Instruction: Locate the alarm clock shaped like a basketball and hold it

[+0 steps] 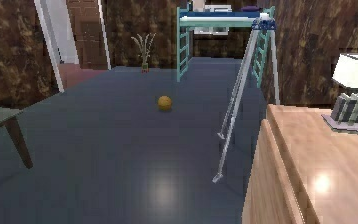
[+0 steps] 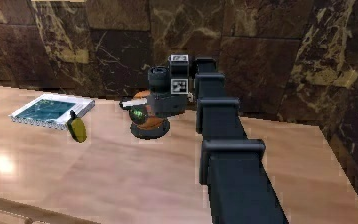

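Round orange alarm clock [image 2: 147, 113], dark-seamed, sits at the jaws; I cannot tell if they hold it.

No words, numbers or signs can be read: the two white squares [image 2: 177, 88] at the arm's [image 2: 227, 130] end carry only black marks, and the book [image 2: 52, 109] has a pale-edged blue-green cover with marks too blurred to read.

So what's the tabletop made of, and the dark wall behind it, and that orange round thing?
The tabletop looks like pale wood, smooth and a bit glossy: faint grain and a bright light spot show. The wall looks like polished dark brown stone, maybe marble, from its pale veins. The orange round thing could be plastic or rubber; its look leaves that open.
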{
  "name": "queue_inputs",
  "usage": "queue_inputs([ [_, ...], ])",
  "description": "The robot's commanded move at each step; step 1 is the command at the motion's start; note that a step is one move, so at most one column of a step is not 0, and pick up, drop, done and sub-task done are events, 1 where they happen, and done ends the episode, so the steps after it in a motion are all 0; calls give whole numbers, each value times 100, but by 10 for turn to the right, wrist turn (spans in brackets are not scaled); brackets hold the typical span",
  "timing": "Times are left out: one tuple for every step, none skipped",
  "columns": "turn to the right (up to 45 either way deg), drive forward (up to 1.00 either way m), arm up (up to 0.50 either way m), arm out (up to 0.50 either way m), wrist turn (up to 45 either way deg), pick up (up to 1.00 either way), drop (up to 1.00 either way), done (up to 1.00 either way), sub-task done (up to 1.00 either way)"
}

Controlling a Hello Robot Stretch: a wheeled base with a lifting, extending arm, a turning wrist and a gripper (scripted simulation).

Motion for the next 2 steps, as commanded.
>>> queue_inputs([
  [0,0,0,0,0,100,0,0,0],
  [0,0,0,0,0,0,0,100,0],
])
